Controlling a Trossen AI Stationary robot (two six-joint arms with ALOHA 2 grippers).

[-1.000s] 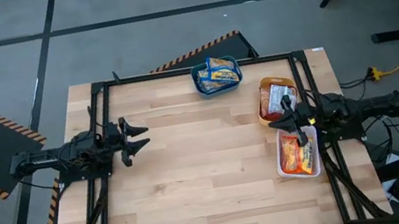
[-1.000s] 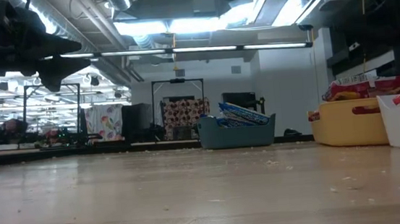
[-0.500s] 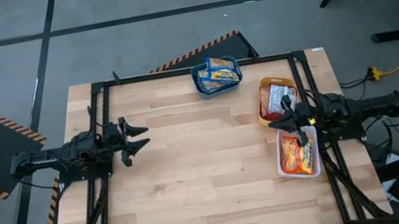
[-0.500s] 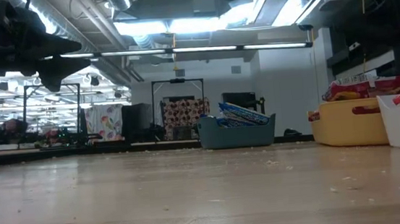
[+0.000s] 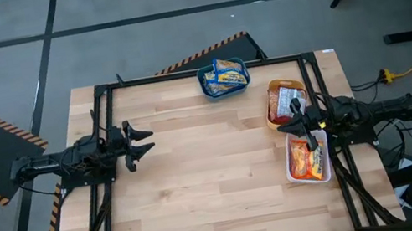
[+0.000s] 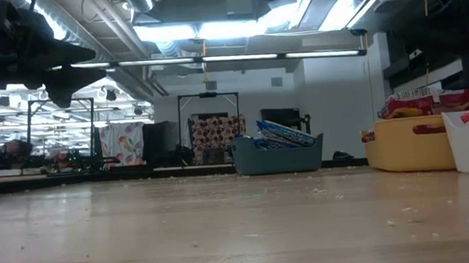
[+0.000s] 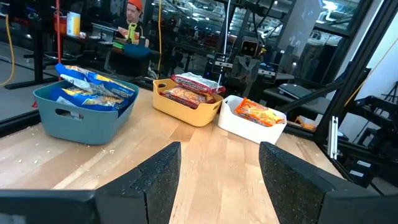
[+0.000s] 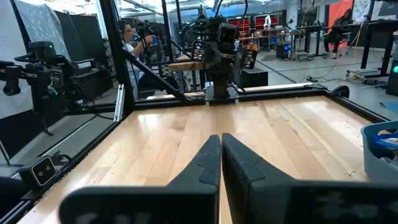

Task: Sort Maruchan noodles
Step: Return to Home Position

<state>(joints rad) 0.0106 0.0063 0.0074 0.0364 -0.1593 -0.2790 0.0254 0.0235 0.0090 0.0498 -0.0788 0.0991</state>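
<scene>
Nothing is seen to have moved since the earlier frames: both arms and all three bins are placed as before. Sorting is judged complete, since no packet is left on the bare wooden table [image 5: 206, 166]. In the high view, the blue-and-yellow noodle packets [image 5: 226, 74] are found in the teal bin [image 5: 202, 82] at upper centre. The red-and-white packets [image 5: 281, 105] are found in the yellow bin [image 5: 283, 81] at centre right, and the orange-red packets [image 5: 308, 161] in the white bin [image 5: 311, 181] just below it. The step in hand is taken to be the return to rest. Little more seems called for, as both arms are drawn back to the table's sides. The left gripper [image 5: 145, 141] is held at centre left, well apart from the bins. The right gripper [image 5: 281, 126] is held at centre right, over the gap between the yellow and white bins, so any further withdrawal would have to be kept clear of their rims. The left gripper [image 7: 219, 146] is shown part open and empty in its wrist view, with the three bins in a row beyond it, which the high view only suggests. The right gripper [image 8: 221, 140] is shown in its wrist view with fingers pressed together and nothing between them. In the low and left wrist views are packets seen rising above the yellow bin's [image 6: 406, 146] rim.
</scene>
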